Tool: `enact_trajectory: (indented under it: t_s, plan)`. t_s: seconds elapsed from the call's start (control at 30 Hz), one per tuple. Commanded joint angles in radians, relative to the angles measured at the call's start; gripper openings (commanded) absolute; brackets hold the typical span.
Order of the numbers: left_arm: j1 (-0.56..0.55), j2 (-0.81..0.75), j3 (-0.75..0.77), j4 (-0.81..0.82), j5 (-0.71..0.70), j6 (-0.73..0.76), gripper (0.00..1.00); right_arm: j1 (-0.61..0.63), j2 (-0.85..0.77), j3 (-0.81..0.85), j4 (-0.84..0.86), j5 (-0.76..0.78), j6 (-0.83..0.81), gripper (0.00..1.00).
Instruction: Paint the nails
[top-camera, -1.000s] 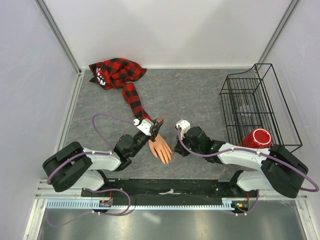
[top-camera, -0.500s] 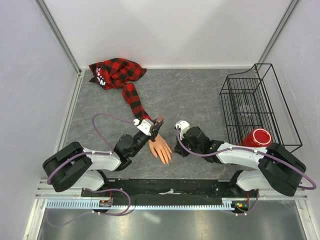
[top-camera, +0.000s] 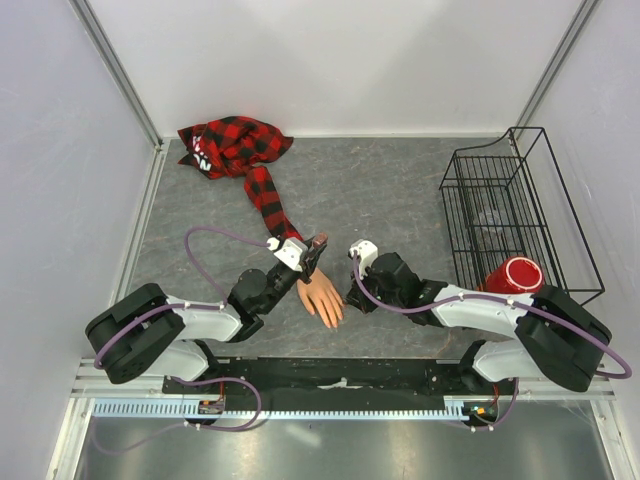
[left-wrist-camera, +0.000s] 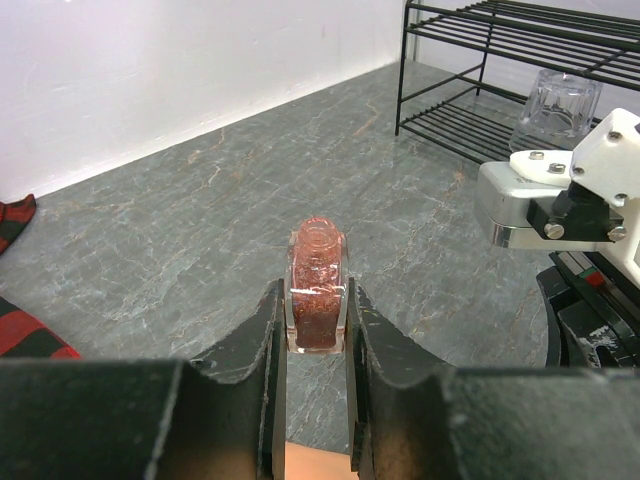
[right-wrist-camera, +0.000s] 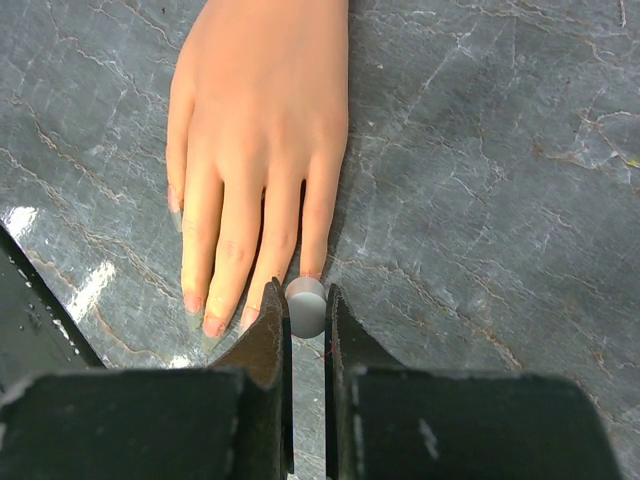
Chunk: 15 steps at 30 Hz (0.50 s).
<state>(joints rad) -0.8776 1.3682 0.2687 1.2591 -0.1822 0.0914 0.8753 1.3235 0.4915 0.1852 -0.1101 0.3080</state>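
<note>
**Top view.** The mannequin hand (top-camera: 322, 297) lies flat on the grey bench (top-camera: 400, 190), just ahead of the arm bases and between the two pincers. Its fingers point toward the near edge and slightly right. A plaid sleeve (top-camera: 262, 192) runs from its wrist to the far left corner and is bunched up there. The left pincer (top-camera: 316, 245) sits over the wrist end of the hand, clenched on a small reddish bottle (top-camera: 320, 240). The right pincer (top-camera: 351, 297) is low, just right of the fingers; its jaws cannot be read from here. A wire basket (top-camera: 505, 200) stands at the right edge. A red cup (top-camera: 513, 275) is at its near end; I cannot tell whether it is inside or against it.

**Left wrist view.** The bottle stands upright, gripped on both sides by the pincer's fingers. Its neck is open and the fill is reddish and glittery. A sliver of peach skin shows below the fingers. A clear glass (left-wrist-camera: 560, 100) sits in the basket at far right.

**Right wrist view.** The hand is palm down, with the nails (right-wrist-camera: 212, 326) at the fingertips nearest the camera. The right pincer is clenched on a small round whitish cap (right-wrist-camera: 306, 303), just off the tip of the little finger. Contact cannot be judged, and whatever is under the cap is hidden.
</note>
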Motion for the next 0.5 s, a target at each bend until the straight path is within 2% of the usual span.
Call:
enact_trajectory:
  t_s: [0.0, 0.47]
  plan:
    - [-0.006, 0.006, 0.033, 0.065, -0.014, 0.039, 0.02, 0.002, 0.006, 0.042, 0.042, -0.005, -0.007, 0.00]
    - [-0.006, 0.005, 0.032, 0.065, -0.017, 0.041, 0.02, 0.004, 0.006, 0.044, 0.016, 0.004, -0.012, 0.00]
